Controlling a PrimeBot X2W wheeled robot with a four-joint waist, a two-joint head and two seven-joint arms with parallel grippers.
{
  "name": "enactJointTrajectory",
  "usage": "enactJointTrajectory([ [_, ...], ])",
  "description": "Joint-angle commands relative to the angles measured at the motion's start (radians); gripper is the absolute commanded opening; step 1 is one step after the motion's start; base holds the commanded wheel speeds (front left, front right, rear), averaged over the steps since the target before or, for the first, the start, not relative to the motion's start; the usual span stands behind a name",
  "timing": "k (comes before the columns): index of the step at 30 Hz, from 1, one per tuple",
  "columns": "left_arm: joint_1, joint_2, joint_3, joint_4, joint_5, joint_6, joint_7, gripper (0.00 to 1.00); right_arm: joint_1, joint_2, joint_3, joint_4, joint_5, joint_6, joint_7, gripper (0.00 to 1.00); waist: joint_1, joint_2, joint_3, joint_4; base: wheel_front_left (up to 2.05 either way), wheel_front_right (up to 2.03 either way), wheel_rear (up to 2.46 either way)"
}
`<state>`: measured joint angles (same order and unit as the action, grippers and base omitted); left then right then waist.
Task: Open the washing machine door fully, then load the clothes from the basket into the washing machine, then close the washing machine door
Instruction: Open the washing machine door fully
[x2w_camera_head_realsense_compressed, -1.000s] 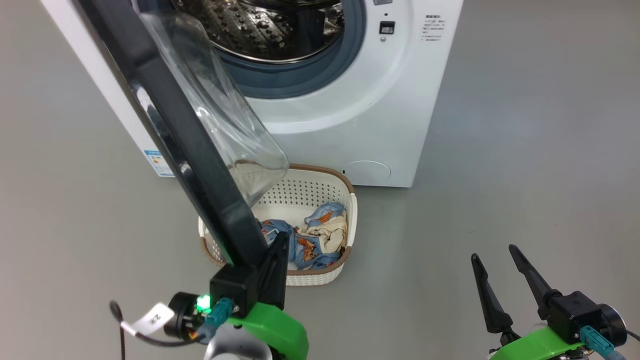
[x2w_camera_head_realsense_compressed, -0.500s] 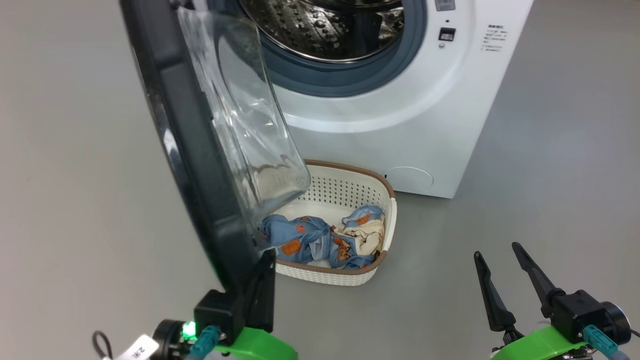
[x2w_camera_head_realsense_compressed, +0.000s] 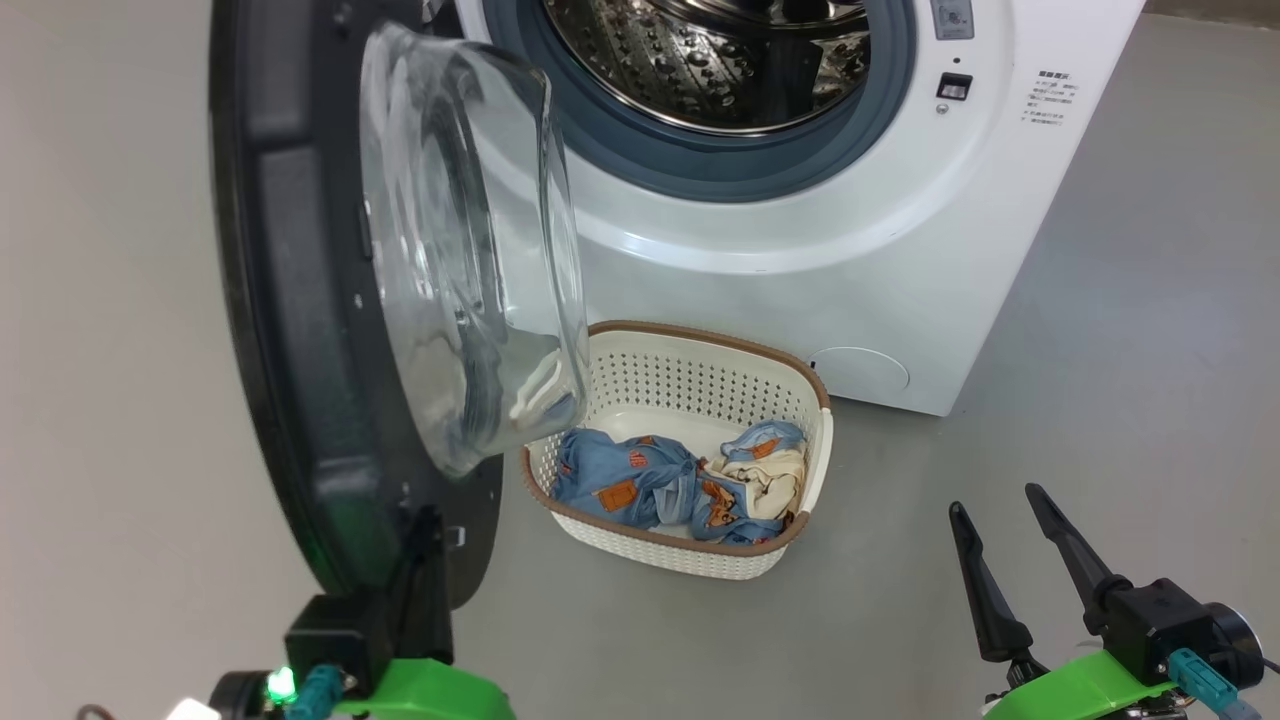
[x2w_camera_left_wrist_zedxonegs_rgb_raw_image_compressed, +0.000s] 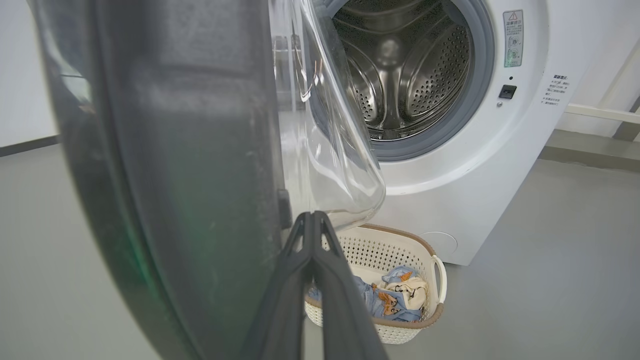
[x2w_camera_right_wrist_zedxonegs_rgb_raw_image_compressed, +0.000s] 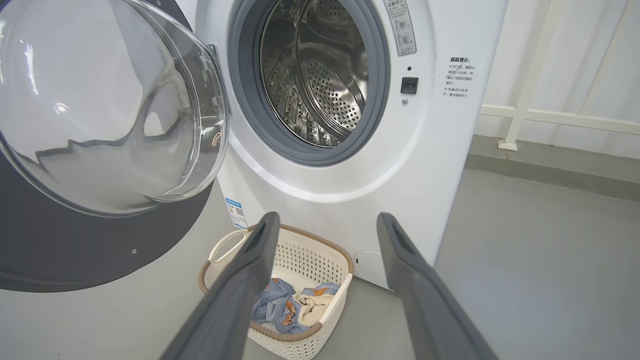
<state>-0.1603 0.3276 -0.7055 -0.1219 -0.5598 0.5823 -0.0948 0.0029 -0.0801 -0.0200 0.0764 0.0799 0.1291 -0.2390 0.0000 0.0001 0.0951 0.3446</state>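
Head view: door (x2w_camera_head_realsense_compressed: 300, 330) partly hides basket (x2w_camera_head_realsense_compressed: 700, 345); left claw (x2w_camera_head_realsense_compressed: 428, 520) pressed together, right claw (x2w_camera_head_realsense_compressed: 994, 500) spread.

Before washing machine (x2w_camera_head_realsense_compressed: 850, 290) sits basket (x2w_camera_head_realsense_compressed: 690, 555) holding clothes (x2w_camera_head_realsense_compressed: 640, 485).

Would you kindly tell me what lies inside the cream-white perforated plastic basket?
A bundle of light-blue clothes with orange-brown patches and a cream-white piece; the basket floor beneath them is hidden.

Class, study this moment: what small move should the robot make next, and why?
Probably nudge the washing machine door slightly further outward with the shut left gripper, which appears to lie against its lower rim. The door's glass bowl overhangs the left end of the basket in the head view, partly blocking the clothes; the open right gripper waits aside.
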Motion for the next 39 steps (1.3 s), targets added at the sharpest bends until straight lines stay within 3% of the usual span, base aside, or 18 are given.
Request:
enactJointTrajectory([
  [1, -0.016, 0.039, 0.062, -0.021, -0.011, 0.017, -0.015, 0.00, -0.006, -0.004, 0.025, -0.030, -0.004, 0.002, -0.003, 1.00, 0.0000, -0.0001, 0.001, 0.004, 0.00, 0.00, 0.00],
  [12, -0.033, 0.095, 0.188, 0.066, -0.055, 0.023, -0.062, 0.00, -0.019, -0.014, 0.029, -0.046, 0.005, 0.002, 0.005, 1.00, 0.0000, -0.0001, 0.031, -0.006, 0.00, 0.00, 0.00],
  [20, -0.060, 0.122, 0.307, 0.164, -0.111, -0.006, -0.118, 0.00, -0.034, -0.021, 0.021, -0.066, 0.003, 0.002, 0.015, 1.00, 0.0000, -0.0001, 0.071, -0.017, 0.00, 0.00, 0.00],
  [39, -0.247, 0.176, 0.527, 0.450, -0.164, -0.161, -0.165, 0.00, -0.087, -0.061, 0.042, -0.109, 0.010, 0.002, 0.037, 1.00, 0.0000, -0.0001, 0.184, -0.001, 0.00, 0.00, 0.00],
])
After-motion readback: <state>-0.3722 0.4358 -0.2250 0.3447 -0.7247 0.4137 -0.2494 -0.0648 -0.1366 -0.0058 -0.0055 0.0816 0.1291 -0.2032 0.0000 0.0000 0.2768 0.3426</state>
